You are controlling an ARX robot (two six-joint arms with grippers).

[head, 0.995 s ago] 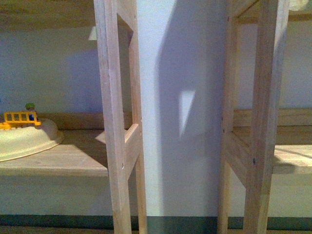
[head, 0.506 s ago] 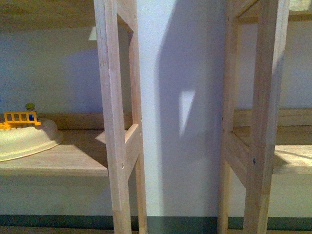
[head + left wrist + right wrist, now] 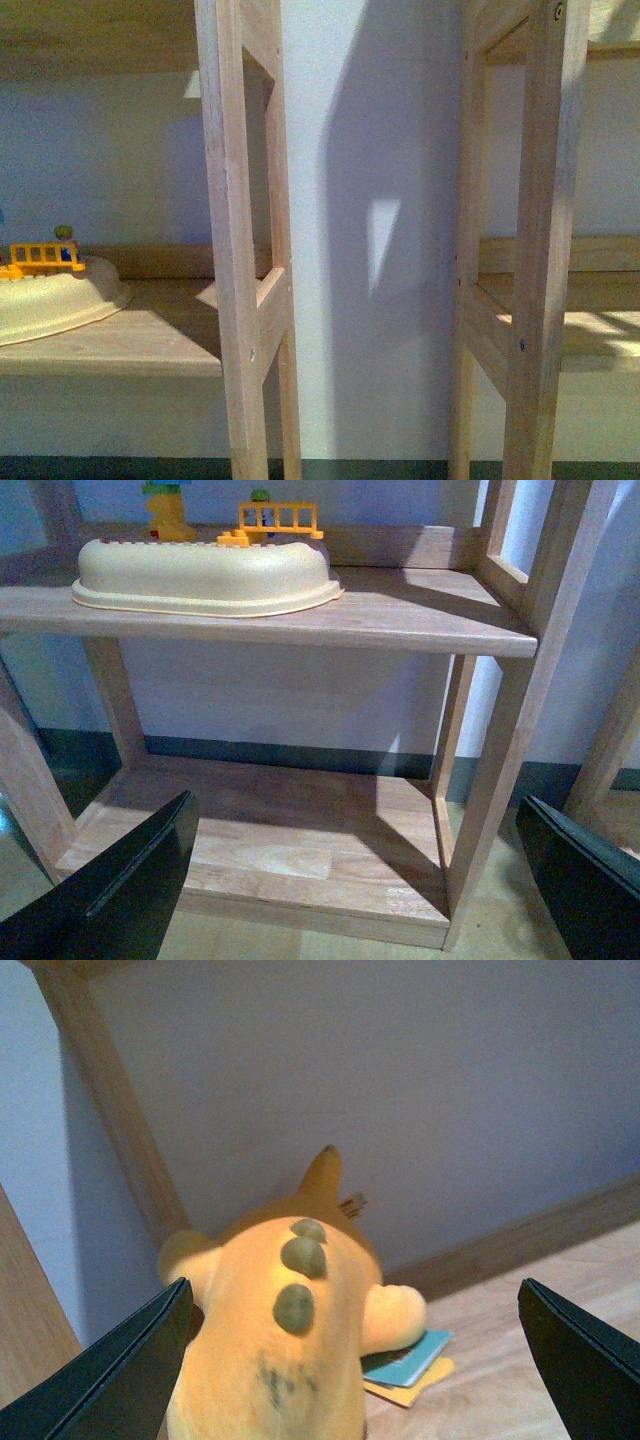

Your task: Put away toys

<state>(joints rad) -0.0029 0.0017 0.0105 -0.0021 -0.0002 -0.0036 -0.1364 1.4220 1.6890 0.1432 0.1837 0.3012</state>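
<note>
1. right wrist view: my right gripper (image 3: 355, 1360) is spread wide, the orange-yellow plush animal (image 3: 285, 1335) sitting between its fingers on a wooden shelf board (image 3: 540, 1360), over a blue and yellow tag (image 3: 410, 1368).
2. my left gripper (image 3: 360, 880) is also wide, empty, near the left shelf unit (image 3: 400, 620) holding the cream playset (image 3: 205, 575).
</note>
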